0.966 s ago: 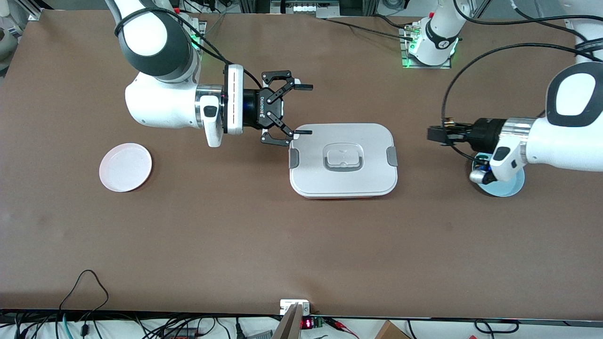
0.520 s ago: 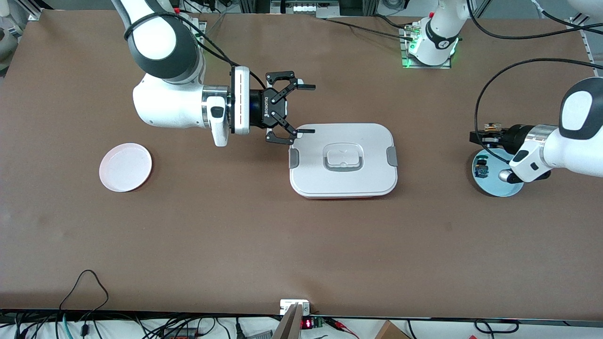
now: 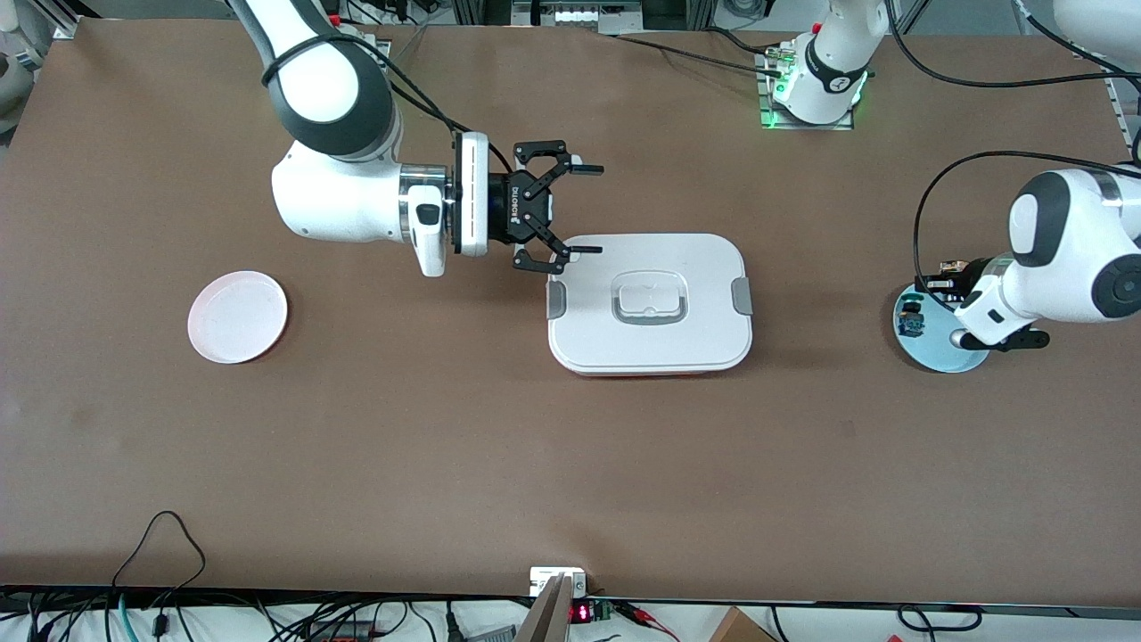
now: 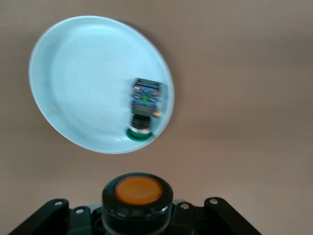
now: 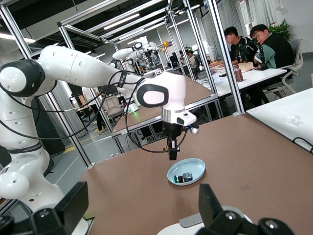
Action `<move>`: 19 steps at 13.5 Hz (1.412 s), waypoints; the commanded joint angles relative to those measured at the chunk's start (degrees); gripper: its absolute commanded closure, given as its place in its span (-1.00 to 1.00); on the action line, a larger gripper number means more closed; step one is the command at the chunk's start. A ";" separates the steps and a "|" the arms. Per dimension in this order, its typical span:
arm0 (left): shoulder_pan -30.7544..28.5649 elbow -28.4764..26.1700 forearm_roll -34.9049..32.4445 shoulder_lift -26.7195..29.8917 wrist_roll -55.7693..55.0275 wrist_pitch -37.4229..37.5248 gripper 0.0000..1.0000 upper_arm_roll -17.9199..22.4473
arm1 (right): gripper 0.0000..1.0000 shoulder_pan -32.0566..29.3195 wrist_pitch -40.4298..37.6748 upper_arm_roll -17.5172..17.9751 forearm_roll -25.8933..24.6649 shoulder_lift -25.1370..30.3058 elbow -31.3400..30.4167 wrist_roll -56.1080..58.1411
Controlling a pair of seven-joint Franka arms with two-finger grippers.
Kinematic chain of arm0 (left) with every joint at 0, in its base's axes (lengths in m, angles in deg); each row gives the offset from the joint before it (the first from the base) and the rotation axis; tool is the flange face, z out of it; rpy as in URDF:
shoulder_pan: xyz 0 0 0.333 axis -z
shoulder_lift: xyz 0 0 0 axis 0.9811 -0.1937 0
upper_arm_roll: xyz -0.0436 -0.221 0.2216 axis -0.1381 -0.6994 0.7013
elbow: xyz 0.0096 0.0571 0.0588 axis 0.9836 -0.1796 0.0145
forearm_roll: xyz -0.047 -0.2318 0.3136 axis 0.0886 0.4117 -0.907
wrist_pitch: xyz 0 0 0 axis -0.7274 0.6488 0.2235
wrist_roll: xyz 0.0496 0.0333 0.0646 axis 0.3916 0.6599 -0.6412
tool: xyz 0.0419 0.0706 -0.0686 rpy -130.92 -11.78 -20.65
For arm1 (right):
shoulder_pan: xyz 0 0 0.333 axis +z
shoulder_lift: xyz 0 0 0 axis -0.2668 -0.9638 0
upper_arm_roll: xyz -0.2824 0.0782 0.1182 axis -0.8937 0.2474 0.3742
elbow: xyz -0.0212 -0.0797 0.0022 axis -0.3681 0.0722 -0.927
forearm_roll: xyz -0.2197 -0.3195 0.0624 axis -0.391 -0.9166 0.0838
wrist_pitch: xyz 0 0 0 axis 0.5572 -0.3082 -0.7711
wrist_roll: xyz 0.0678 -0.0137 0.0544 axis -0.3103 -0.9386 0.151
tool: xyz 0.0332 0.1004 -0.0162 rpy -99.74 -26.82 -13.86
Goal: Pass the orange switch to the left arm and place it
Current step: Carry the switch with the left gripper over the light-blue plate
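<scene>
The right hand (image 3: 578, 210) carries white lettering on its black body, too small to read with certainty. Its fingers stand wide apart and hold nothing; it hangs over the table (image 3: 446, 428) at the edge of the box (image 3: 650, 303) toward the right arm's end.

The left hand (image 3: 938, 279) is closed on the orange switch (image 4: 138, 192) and hovers over the pale blue plate (image 3: 945, 352) at the left arm's end of the table. In the left wrist view the switch's round orange face, ringed in black, points toward the camera; its long axis cannot be told.

A blue-and-black switch (image 4: 144, 108) lies on its side in the plate, near the rim.

A white plate (image 3: 237, 316) sits toward the right arm's end.
</scene>
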 commanded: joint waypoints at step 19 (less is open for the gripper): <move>-8.20 -2.19 -13.76 -9.59 9.45 -23.86 0.41 -0.33 | -1.00 -9.93 -5.64 -1.36 -4.07 3.24 -5.92 3.15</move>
